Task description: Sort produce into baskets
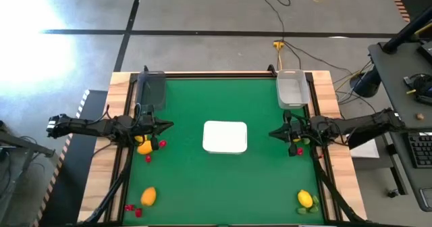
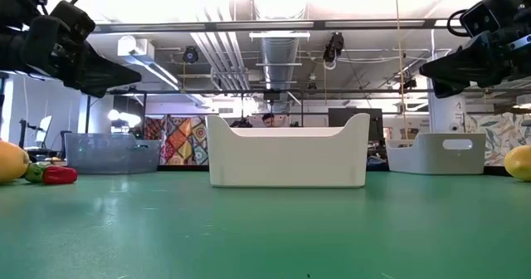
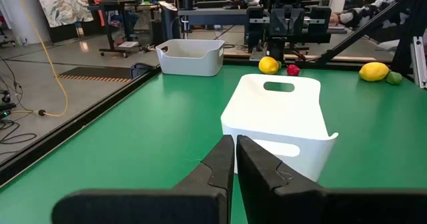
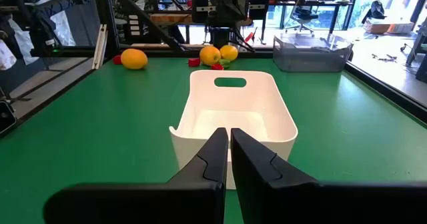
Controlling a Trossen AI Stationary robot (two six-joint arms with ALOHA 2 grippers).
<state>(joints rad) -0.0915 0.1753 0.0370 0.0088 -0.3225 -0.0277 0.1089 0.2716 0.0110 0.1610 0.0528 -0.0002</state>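
The white tray (image 1: 225,136) sits at the table's middle. The dark bin (image 1: 151,90) stands at the far left, the light grey bin (image 1: 293,90) at the far right. My left gripper (image 1: 167,125) hovers left of the tray, shut and empty, and shows in its wrist view (image 3: 235,149). My right gripper (image 1: 273,134) hovers right of the tray, shut and empty (image 4: 229,141). A yellow-orange fruit (image 1: 144,146) and red berries (image 1: 162,143) lie under the left arm. A red piece (image 1: 299,150) and a green piece (image 1: 305,140) lie under the right arm.
An orange fruit (image 1: 148,196) with red berries (image 1: 131,209) lies near the front left corner. A lemon (image 1: 305,199) with a green piece (image 1: 302,210) lies near the front right corner. Bare green mat lies in front of the tray.
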